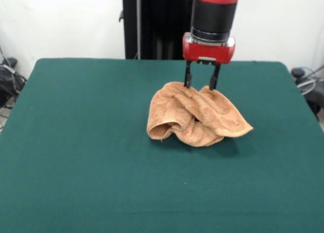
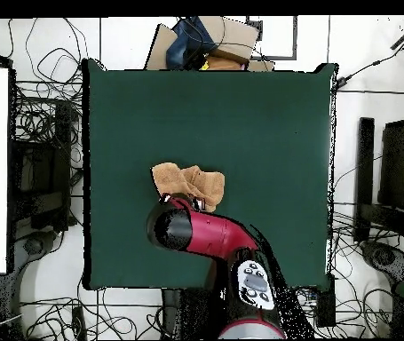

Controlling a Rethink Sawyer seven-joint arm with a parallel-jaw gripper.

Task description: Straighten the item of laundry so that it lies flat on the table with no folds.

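The item of laundry (image 1: 197, 116) is a light orange-tan towel, crumpled into a heap with deep folds and a rolled loop at its front left. It lies a little right of the table's (image 1: 76, 152) middle. My gripper (image 1: 201, 83) hangs straight down over the heap's far top edge. Its two dark fingers (image 1: 188, 79) stand apart, open, with their tips touching or just into the cloth. In the overhead view the towel (image 2: 192, 184) shows bunched on the green table (image 2: 267, 124). There the arm's wrist (image 2: 171, 227) covers the towel's near edge and hides the gripper.
The red and black arm (image 2: 232, 244) reaches in from the table's bottom edge in the overhead view. Cables, boxes and equipment (image 2: 209, 40) lie on the floor around the table. Green cloth stretches wide on every side of the towel.
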